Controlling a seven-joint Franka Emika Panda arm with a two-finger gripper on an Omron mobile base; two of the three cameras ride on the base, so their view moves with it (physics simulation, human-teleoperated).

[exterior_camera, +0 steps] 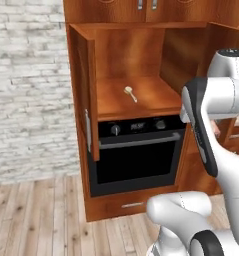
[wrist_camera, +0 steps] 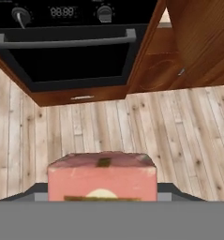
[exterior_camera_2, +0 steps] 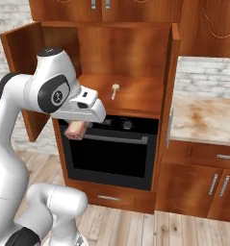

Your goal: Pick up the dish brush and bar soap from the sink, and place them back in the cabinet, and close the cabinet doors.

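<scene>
The white arm's two-finger gripper (exterior_camera_2: 77, 130) is holding the flat pinkish-red bar soap (exterior_camera_2: 76, 129) between its jaws, which are standing fairly wide around the block, in front of the black built-in oven (exterior_camera_2: 109, 151). In the hand view the bar soap (wrist_camera: 102, 176) is sitting large and close above the pale wooden plank floor (wrist_camera: 108, 126), though the fingertips themselves seem to be mostly hidden behind it. The slim dish brush with its round cream-yellow head (exterior_camera: 130, 93) is lying on the shelf of the tall reddish-brown wooden cabinet (exterior_camera: 136, 107). Both carved reddish-brown cabinet doors (exterior_camera: 86, 95) are standing open.
</scene>
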